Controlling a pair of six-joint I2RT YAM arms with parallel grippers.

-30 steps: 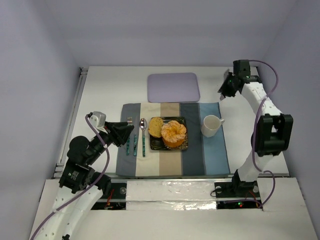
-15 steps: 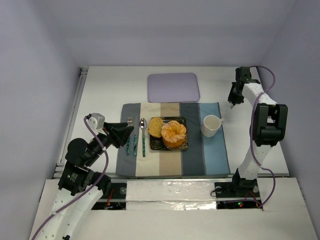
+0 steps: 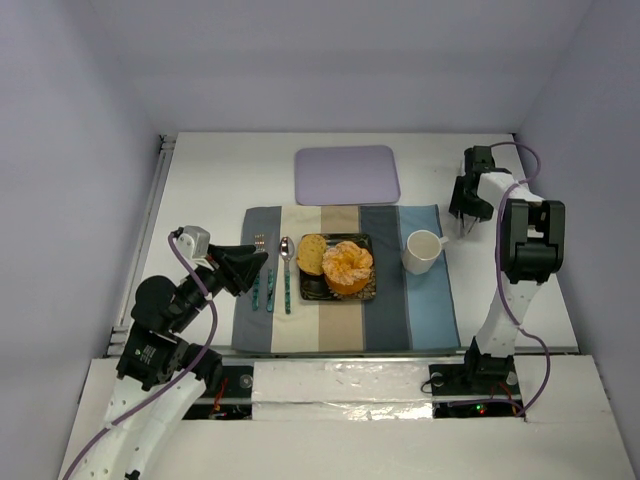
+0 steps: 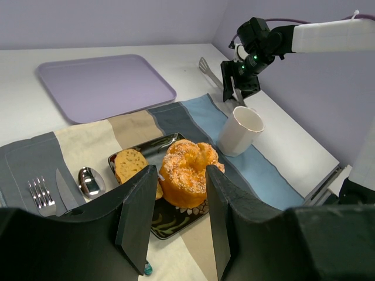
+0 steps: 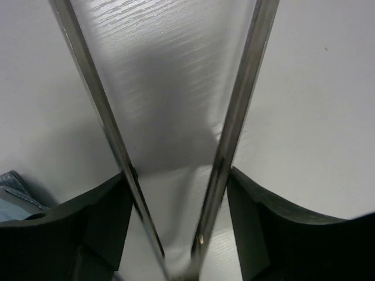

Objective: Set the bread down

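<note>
**Mia:** What moved since a moment ago?

**Ben:** Only the right arm. Its end effector [image 5: 177, 175] was near the far right corner of the bench [image 3: 220, 180]. It has come closer to us and now sits just behind the white cup [image 3: 422, 250].

**Mia:** Is it holding something?

**Ben:** Yes. Its two fingers sit on the outer sides of shiny metal tongs [image 5: 232, 129], gripping them. The tong arms spread out like a V over the bench.

**Mia:** And the left one?

**Ben:** The left end effector [image 3: 258, 262] has stayed where it was, over the left edge of the striped mat [image 3: 420, 310]. Its fingers are spread apart with nothing between them.

**Mia:** Where is the bread?

**Ben:** The bread [image 3: 312, 253] has not moved. It lies on the left side of the dark square plate [image 3: 315, 290], touching the big orange [image 3: 347, 267] bun. The spoon [image 3: 285, 250] is just beside the plate.

**Mia:** What does it look like?

**Ben:** It is a small golden-brown slice, rounded, with a darker crust around the edge. It is smaller than the orange bun.
</note>
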